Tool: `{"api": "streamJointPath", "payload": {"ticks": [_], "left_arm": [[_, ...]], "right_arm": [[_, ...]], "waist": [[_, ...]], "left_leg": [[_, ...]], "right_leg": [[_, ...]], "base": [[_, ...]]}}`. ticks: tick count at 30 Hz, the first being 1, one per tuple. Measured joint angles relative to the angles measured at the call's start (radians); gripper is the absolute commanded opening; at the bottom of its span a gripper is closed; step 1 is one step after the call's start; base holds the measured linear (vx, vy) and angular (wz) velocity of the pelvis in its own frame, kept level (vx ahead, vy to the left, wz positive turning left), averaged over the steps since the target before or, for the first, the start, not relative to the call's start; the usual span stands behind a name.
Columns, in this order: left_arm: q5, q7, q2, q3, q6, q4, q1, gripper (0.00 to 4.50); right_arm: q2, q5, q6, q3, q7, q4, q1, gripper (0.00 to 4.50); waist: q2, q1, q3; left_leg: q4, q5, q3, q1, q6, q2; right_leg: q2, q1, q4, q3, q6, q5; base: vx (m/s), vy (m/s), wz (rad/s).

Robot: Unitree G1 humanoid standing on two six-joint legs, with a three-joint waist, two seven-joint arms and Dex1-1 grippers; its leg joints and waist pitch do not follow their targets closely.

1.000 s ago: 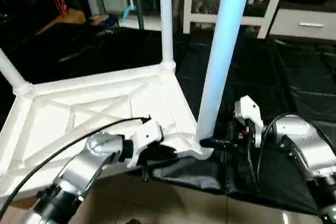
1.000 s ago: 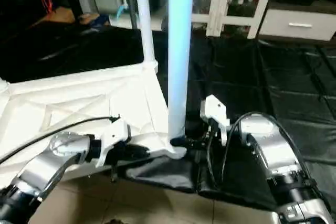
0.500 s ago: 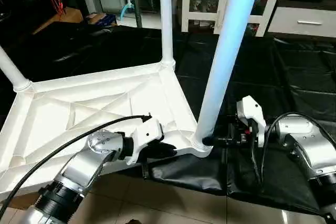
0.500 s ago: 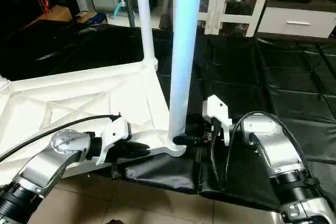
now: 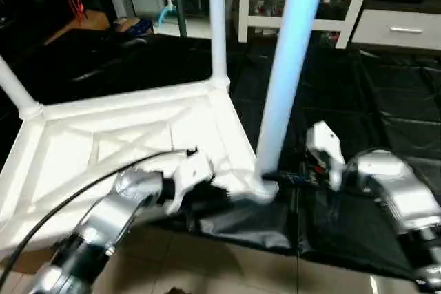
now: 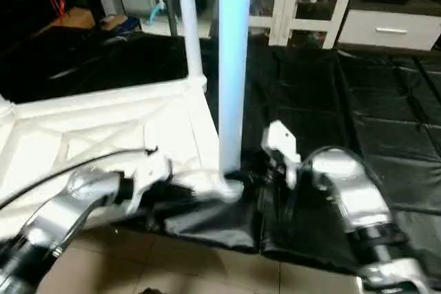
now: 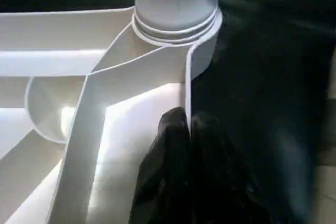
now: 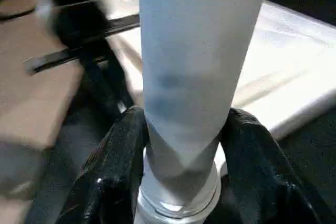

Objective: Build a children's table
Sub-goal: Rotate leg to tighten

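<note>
Right tool (image 8: 181,145) pinches the leg (image 5: 286,80) in its socket (image 5: 260,189); left tool (image 7: 189,129) pressed together.

The upturned white plastic square table top (image 5: 131,135) leaves open room above its ribbed middle. Tall white tapered legs block the corners: one at the far corner (image 5: 217,25), one at the left (image 5: 14,91), and the thick near one (image 5: 286,80), hemmed at its base by black fingers (image 8: 118,161). Wrinkled black floor sheeting (image 5: 386,135) to the right lies open.
</note>
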Motion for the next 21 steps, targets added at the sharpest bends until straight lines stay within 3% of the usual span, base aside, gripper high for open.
{"api": "streamJointPath", "payload": {"ticks": [7, 11, 19, 20, 21], "left_arm": [[0.088, 0.255, -0.145, 0.001, -0.033, 0.234, -0.149, 0.0], [0.126, 0.392, -0.238, 0.001, -0.085, 0.391, -0.235, 0.0], [0.134, 0.43, -0.279, 0.004, -0.166, 0.507, -0.288, 0.0], [0.135, 0.43, -0.279, 0.004, -0.173, 0.511, -0.288, 0.0], [0.136, 0.43, -0.279, 0.004, -0.179, 0.514, -0.288, 0.0]], "right_arm": [[0.191, -0.108, 0.02, -0.053, -0.489, 0.066, -0.044, 1.84], [0.335, -0.163, 0.028, -0.103, -0.765, 0.097, -0.067, 1.83], [0.38, -0.151, -0.014, -0.135, -0.833, 0.124, -0.075, 1.83], [0.381, -0.141, -0.014, -0.145, -0.82, 0.124, -0.075, 2.39], [0.381, -0.137, -0.014, -0.15, -0.812, 0.124, -0.074, 2.53]], "waist": [[-0.002, -0.008, 0.001], [-0.001, -0.002, 0.0], [-0.001, 0.011, 0.0], [-0.001, 0.011, 0.0], [-0.001, 0.011, 0.0]], "left_leg": [[0.0, 0.0, 0.002, -0.002, 0.0, -0.002], [-0.002, 0.0, 0.003, -0.004, 0.0, -0.003], [-0.005, -0.001, 0.006, -0.005, 0.009, -0.003], [-0.005, -0.001, 0.006, -0.005, 0.009, -0.003], [-0.005, -0.001, 0.006, -0.005, 0.009, -0.003]], "right_leg": [[0.0, -0.002, -0.005, 0.005, 0.004, 0.003], [0.0, -0.002, -0.011, 0.006, 0.005, 0.008], [-0.001, 0.0, -0.022, 0.007, 0.007, 0.008], [-0.001, 0.0, -0.022, 0.007, 0.007, 0.008], [-0.001, 0.0, -0.022, 0.007, 0.007, 0.009]], "base": [[0.0, 0.0, 0.0], [0.0, 0.0, 0.0], [0.0, 0.0, 0.0], [0.0, 0.0, 0.0], [0.0, 0.0, 0.0]]}}
